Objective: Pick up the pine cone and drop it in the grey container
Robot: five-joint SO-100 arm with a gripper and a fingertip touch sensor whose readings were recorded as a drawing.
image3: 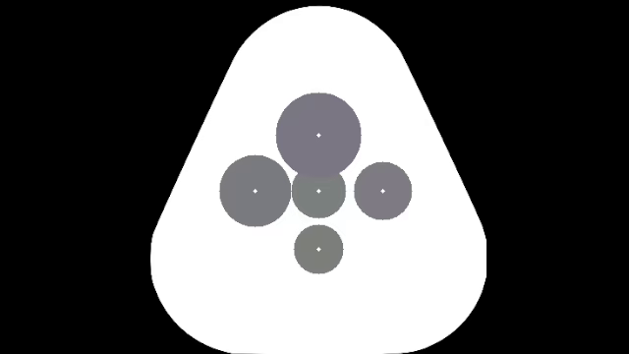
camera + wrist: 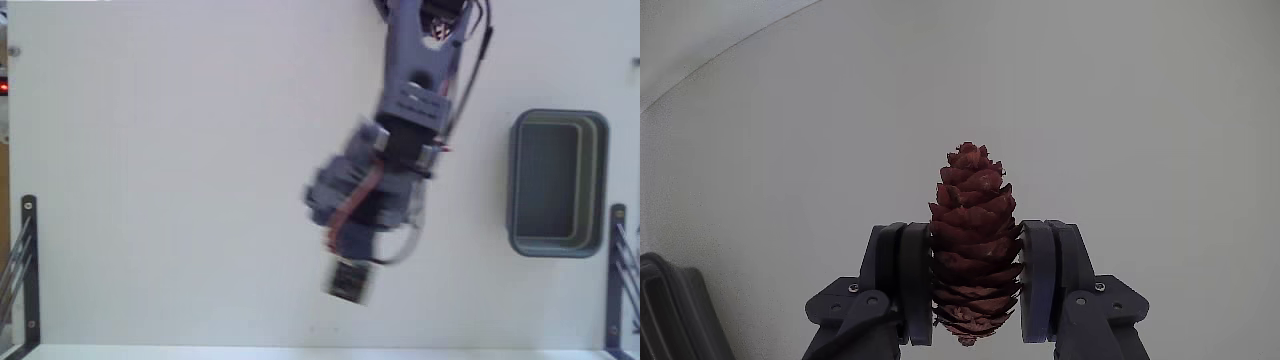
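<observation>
Well apart, grey container (image 2: 558, 184), arm (image 2: 400, 130).

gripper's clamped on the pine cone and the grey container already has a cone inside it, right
Not quite. The gripper is clamped on the pine cone, as the wrist view shows, but the grey container looks empty in the fixed view.

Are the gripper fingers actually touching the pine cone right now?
Touching. The wrist view shows both fingers pressed against the sides of the pine cone, no gap either side.
</observation>
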